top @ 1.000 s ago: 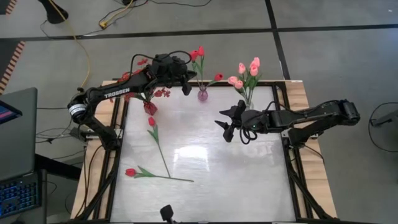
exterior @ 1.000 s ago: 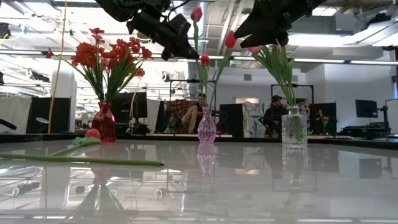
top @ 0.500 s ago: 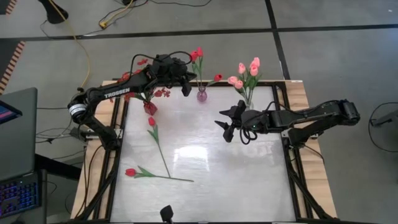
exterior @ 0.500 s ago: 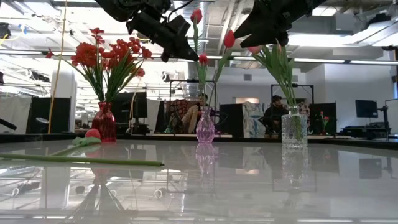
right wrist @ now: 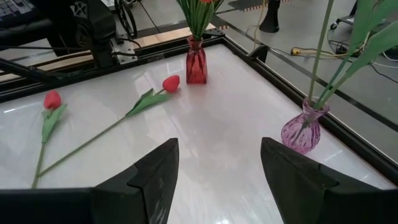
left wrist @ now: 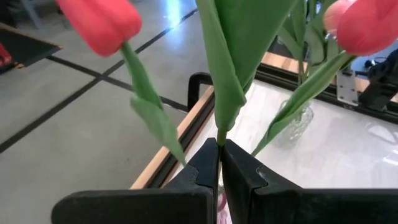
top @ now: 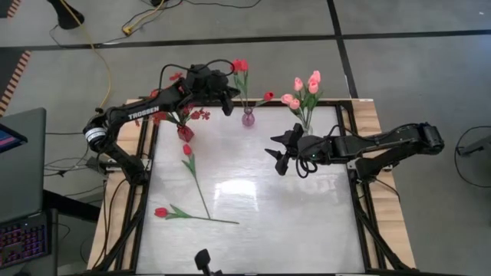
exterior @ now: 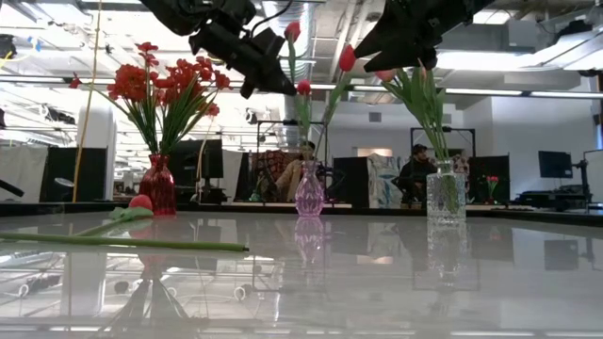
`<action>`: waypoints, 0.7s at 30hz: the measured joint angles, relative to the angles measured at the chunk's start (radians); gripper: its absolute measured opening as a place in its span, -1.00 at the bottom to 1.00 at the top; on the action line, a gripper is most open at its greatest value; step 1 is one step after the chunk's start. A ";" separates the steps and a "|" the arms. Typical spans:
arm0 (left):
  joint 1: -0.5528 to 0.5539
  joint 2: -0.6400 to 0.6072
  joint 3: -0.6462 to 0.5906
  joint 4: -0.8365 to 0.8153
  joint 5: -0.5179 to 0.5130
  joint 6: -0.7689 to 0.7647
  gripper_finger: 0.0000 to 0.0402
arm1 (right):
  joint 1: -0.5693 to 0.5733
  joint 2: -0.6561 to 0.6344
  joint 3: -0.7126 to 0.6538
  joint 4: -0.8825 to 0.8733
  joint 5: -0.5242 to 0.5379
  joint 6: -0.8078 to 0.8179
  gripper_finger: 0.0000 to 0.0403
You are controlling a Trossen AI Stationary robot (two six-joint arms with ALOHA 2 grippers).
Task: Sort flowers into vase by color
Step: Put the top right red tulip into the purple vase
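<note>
With the purple vase (top: 248, 118) as the landmark: to its left stands the red vase (top: 185, 133) of small red blossoms, and nearer the table's front from it lie two loose red tulips (top: 195, 178). Just above and left of the purple vase, the left gripper (top: 227, 100) pinches a red tulip stem (left wrist: 219, 134) whose foot looks to sit in that vase. The step in hand seems to be seating this stem; next calls for releasing and fetching a loose tulip. To its right, the right gripper (top: 278, 153) hovers open, beside the clear vase (top: 306, 129) of pink tulips.
</note>
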 joint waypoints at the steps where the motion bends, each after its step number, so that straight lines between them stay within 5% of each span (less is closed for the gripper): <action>1: 0.003 0.000 0.000 -0.005 0.000 0.000 -1.00 | 0.000 0.000 0.000 0.000 0.000 0.000 0.27; 21: -0.001 0.035 0.000 -0.069 0.016 -0.010 -1.00 | -0.005 0.000 0.000 0.016 0.000 -0.001 0.27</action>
